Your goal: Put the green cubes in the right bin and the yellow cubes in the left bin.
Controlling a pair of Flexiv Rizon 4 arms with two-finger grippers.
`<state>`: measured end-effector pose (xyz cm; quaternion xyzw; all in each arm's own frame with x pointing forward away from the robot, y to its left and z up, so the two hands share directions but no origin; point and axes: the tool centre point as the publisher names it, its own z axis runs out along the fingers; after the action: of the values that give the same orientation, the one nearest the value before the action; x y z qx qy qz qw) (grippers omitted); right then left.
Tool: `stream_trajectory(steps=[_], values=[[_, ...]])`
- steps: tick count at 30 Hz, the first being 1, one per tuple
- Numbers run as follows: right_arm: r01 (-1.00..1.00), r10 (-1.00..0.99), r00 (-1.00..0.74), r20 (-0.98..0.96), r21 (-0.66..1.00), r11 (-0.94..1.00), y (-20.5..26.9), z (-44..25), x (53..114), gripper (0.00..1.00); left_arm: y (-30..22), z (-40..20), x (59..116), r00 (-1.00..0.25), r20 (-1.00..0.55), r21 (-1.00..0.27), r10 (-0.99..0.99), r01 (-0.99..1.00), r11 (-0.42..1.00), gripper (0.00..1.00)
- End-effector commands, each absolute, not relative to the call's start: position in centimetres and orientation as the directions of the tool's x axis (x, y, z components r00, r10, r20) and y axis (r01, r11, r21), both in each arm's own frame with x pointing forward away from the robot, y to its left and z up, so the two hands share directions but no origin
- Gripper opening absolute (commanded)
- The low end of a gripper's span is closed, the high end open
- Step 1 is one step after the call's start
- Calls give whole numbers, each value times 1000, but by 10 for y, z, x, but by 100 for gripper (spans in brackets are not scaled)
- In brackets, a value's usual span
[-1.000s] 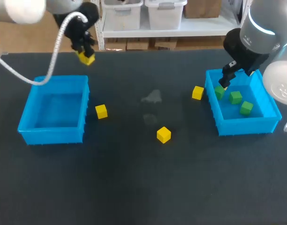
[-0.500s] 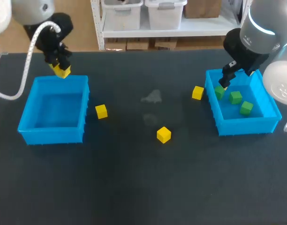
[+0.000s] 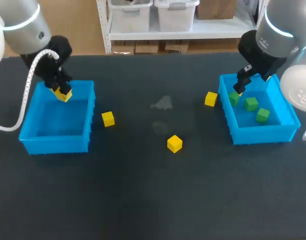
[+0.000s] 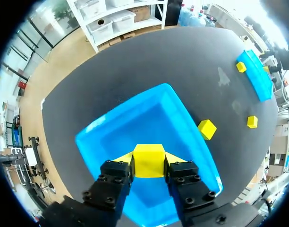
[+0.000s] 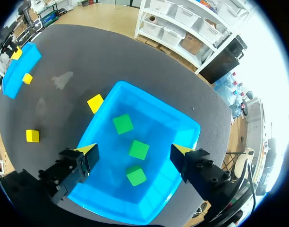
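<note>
left gripper point(image 4: 149, 163) pinching yellow cube point(image 4: 148, 158) over left bin point(image 4: 135, 120), right gripper point(image 5: 133, 151) spread wide

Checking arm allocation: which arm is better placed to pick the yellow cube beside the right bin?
Right, probably. The right gripper is open over the right bin, with the loose cube just outside its wall. The left gripper is across the table, shut on another yellow cube.

Yellow cube point(image 4: 148, 160) hides most of the left gripper point(image 4: 149, 163) tips; left arm point(image 3: 23, 25) and right arm point(image 3: 280, 30) run off the head view's edges.
</note>
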<state>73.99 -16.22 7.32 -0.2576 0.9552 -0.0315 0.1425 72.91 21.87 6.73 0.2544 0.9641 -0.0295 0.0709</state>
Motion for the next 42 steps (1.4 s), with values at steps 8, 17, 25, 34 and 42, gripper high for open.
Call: stream_trajectory(steps=[8, 17, 25, 34, 42], values=[[-482, -500, -826, -259, -136, 866, -163, 73, 738, 100, 217, 77, 739, -844, -185, -30, 503, 516, 856, 100], [-482, -500, -826, -259, -136, 866, -163, 73, 738, 100, 180, 120, 759, -743, -262, -29, 616, 644, 764, 100], [-482, -500, -826, -259, -136, 866, -163, 73, 738, 100, 122, 140, 758, -611, -286, -40, 738, 777, 628, 100], [-482, -500, -826, -259, -136, 866, -163, 73, 738, 100, 63, 144, 732, -451, -291, -64, 843, 889, 454, 100], [-482, -500, -826, -259, -136, 866, -163, 73, 738, 100, 31, 134, 705, -340, -272, -84, 900, 940, 330, 100]])
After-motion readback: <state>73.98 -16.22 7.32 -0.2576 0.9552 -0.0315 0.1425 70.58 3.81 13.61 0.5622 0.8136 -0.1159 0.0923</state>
